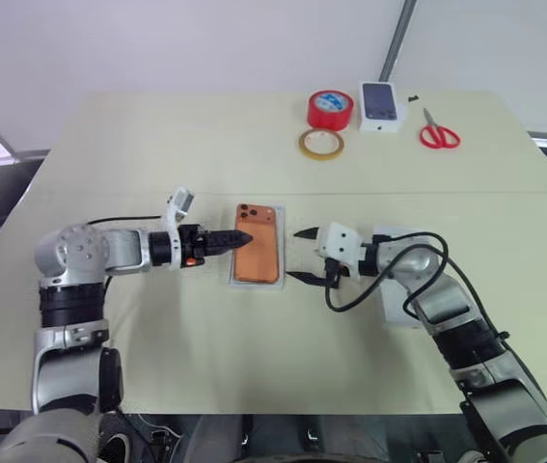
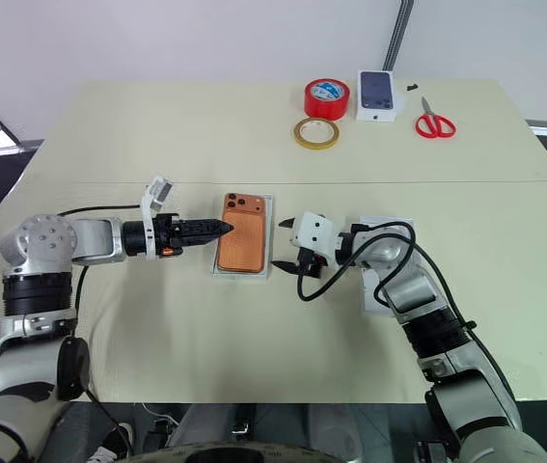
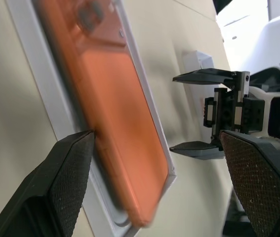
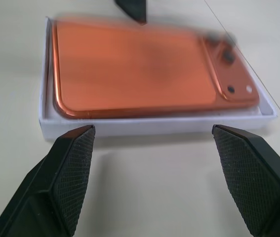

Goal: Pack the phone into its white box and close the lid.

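Note:
The orange phone (image 1: 257,253) lies back up inside the white box (image 1: 232,280) at the middle of the table, its camera cluster at the far end. My left gripper (image 1: 242,238) is open just above the phone's left edge, with nothing between its fingers (image 3: 65,182). My right gripper (image 1: 300,256) stands open a short way right of the box, facing its long side, fingertips (image 4: 75,148) apart from the rim. The white lid (image 1: 396,311) rests on the table under my right forearm, partly hidden by it.
At the far side of the table sit a red tape roll (image 1: 330,109), a yellowish tape ring (image 1: 320,144), a small white box with a dark phone picture (image 1: 380,104) and red scissors (image 1: 438,132). A black cable loops off my right wrist.

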Motion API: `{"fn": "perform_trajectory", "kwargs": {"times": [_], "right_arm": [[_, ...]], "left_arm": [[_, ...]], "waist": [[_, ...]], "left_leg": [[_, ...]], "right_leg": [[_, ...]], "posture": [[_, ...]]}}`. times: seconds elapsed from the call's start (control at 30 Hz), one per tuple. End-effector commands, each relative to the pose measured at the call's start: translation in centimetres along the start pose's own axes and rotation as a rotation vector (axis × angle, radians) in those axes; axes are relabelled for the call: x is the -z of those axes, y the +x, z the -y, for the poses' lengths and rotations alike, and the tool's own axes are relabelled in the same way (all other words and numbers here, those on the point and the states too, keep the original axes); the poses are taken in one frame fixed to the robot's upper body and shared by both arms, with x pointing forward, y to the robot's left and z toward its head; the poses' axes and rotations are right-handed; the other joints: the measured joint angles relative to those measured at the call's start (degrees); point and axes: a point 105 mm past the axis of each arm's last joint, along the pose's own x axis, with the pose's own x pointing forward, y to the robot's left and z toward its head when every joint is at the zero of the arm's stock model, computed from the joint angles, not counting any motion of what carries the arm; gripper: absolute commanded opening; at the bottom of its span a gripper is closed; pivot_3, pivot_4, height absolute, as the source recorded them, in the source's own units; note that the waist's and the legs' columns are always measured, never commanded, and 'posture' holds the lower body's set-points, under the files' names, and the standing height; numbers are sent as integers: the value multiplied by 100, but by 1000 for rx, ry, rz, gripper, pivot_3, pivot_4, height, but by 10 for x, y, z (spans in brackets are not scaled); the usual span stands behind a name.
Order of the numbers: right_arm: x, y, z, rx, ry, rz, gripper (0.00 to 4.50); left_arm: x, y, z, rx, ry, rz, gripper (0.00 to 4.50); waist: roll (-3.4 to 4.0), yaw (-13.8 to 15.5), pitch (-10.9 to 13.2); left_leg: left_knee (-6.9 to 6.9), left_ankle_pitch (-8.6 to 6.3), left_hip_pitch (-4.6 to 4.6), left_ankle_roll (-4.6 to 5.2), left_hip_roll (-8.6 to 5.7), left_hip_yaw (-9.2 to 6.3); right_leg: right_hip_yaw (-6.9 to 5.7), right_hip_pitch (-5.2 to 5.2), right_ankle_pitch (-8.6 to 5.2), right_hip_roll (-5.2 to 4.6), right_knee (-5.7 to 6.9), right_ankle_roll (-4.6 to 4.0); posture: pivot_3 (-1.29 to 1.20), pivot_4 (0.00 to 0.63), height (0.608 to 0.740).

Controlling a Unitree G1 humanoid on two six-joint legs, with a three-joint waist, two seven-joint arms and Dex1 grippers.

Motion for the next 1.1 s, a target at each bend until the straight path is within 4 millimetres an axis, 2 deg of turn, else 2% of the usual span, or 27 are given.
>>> {"fn": "perform_trajectory", "kwargs": {"times": [0.03, 0.17, 0.23, 0.3, 0.4, 0.47, 0.5, 0.6, 0.77, 0.87, 1.0, 1.1], "right_arm": [[-10, 2, 5, 20, -35, 27, 3988], [-11, 1, 7, 29, -24, 33, 3988], [-6, -2, 13, 57, -24, 11, 3459], [-2, -2, 18, 92, -32, -9, 2589], [-1, 1, 20, 107, -35, -16, 1033], [0, 7, 23, 128, -59, -34, 0], [1, 9, 24, 135, -69, -40, 0], [4, 15, 25, 140, -85, -67, 0], [6, 14, 23, 127, -89, -81, 0], [10, 3, 17, 97, -87, -97, 0], [24, -26, 11, 101, -63, -160, 0], [29, -43, 4, 89, -46, -191, 0]], "left_arm": [[-9, -1, 9, -6, 101, 15, 4230], [-16, -7, -10, -128, 227, 74, 4230], [-21, -18, -31, -268, 345, 90, 3731], [-23, -26, -50, -401, 511, 71, 2898], [-19, -24, -61, -443, 611, 49, 1388], [1, -9, -67, -414, 658, -34, 295], [8, -4, -68, -402, 674, -60, 30], [32, 19, -57, -262, 633, -137, 30], [41, 47, -47, -199, 645, -164, 30], [41, 62, -26, -102, 628, -144, 30], [50, 90, 5, 40, 667, -179, 30], [54, 103, 23, 128, 685, -195, 30]], "waist": [[0, -6, 0], [1, -57, 0], [1, -52, 0], [1, -45, 0], [2, 8, 0], [2, 13, 0], [2, 10, 0], [8, 23, -5], [9, 52, -7], [10, 94, -8], [9, 175, -8], [9, 252, -8]], "left_leg": [[0, 0, 0, 0, 0, 0], [-2, 2, 3, -3, 1, 0], [-4, 4, 4, -6, 3, 0], [-4, 4, 4, -7, 2, 0], [-4, 3, 2, -6, 2, 1], [-4, 2, -1, -3, 1, 1], [-3, 1, -2, -1, 0, 1], [-2, 1, -1, 0, 0, 0], [3, -2, -1, 8, -2, 0], [3, -2, 0, 8, -2, 1], [11, -12, -2, 26, -10, -1], [17, -17, -4, 36, -13, -2]], "right_leg": [[0, 0, 0, 0, 0, 0], [0, -1, 0, 2, 1, 0], [0, -2, 0, 4, 2, 0], [1, -2, 0, 3, 2, -1], [1, -1, 0, 2, -2, -2], [1, -1, 0, 1, -4, -2], [1, -1, 0, -1, -4, -1], [0, 1, 0, -1, -3, -1], [0, 7, 0, -1, -3, -1], [0, 7, 0, 0, -2, -1], [-1, 16, 0, -6, -4, -1], [0, 21, 0, -7, -8, 0]], "posture": [[0, 150, 740], [0, 150, 740], [0, 150, 740], [0, 150, 740], [0, 150, 740], [0, 150, 740], [0, 150, 740], [0, 150, 740], [0, 150, 740], [0, 150, 740], [0, 150, 740], [0, 150, 740]]}}
